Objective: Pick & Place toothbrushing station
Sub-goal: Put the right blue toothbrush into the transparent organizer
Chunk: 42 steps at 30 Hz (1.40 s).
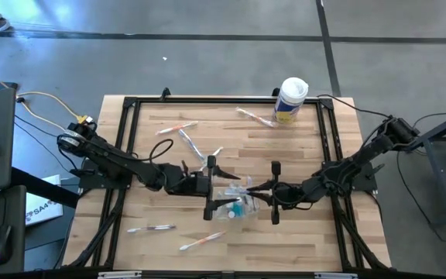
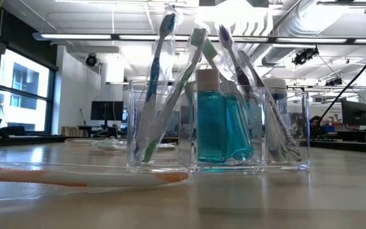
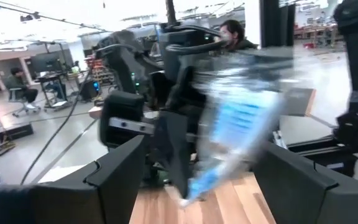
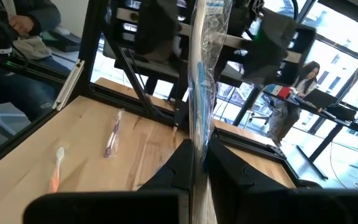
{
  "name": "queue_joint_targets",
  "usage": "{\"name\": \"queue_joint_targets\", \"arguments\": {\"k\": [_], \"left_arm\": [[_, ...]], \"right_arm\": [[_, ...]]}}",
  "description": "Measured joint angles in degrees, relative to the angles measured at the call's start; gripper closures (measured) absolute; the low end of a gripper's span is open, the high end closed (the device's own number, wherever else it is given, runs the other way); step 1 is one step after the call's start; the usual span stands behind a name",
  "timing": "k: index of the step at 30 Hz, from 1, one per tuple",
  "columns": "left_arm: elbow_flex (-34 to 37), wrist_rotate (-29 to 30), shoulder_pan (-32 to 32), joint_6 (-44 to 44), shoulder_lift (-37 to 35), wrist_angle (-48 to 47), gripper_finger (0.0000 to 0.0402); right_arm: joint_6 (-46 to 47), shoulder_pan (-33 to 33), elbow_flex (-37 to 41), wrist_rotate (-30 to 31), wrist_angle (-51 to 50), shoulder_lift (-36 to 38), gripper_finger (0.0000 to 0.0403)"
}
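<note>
clear plastic toothbrushing station (image 1: 235, 203) stands mid-table between both arms. right gripper (image 4: 197, 163) is clamped on a wrapped toothbrush (image 4: 199, 81); left gripper (image 1: 209, 188) is spread wide high above the station. i judge a straight, slow drop into a compartment avoids tipping.

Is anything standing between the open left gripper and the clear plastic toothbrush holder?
Nothing visible does. The left gripper is open high above the clear plastic holder of toothbrushes and blue bottles, with the right gripper close by. The right gripper is shut on a wrapped toothbrush.
</note>
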<state>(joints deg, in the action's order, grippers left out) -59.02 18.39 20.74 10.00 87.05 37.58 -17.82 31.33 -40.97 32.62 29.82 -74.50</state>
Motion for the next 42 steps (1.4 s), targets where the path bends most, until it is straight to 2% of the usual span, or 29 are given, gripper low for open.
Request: {"name": "queue_joint_targets", "arguments": {"k": [9,12,19,24,34,37,42], "left_arm": [[0.0,-0.74,-3.13,-4.71,0.35,-0.07,0.0121],[0.0,-2.87,-3.53,-4.74,0.35,-0.09,0.0121],[0.0,-3.1,-3.5,-4.76,0.35,-0.33,0.0131],[0.0,-3.36,-3.46,-4.81,0.35,-0.7,0.0191],[0.0,-3.8,-3.41,-4.03,0.35,-1.75,0.0383],[0.0,-4.23,-3.51,-3.96,0.35,-1.76,0.0383],[0.0,-4.16,-3.55,-3.88,0.35,-2.23,0.0391]], "right_arm": [[0.44,-0.04,0.0,0.74,-0.56,0.0,0.0384],[0.44,-0.03,0.0,0.9,-0.84,0.0,0.0384],[0.42,-0.02,0.0,0.74,-1.02,0.0,0.0384],[0.41,-0.02,0.0,1.02,-1.11,0.0,0.0384],[0.69,-0.1,0.0,2.67,-2.01,0.0,0.0383],[1.76,-0.75,0.0,1.95,-2.64,0.02,0.0357],[0.87,-0.92,0.0,2.95,-2.76,0.02,0.028]]}}
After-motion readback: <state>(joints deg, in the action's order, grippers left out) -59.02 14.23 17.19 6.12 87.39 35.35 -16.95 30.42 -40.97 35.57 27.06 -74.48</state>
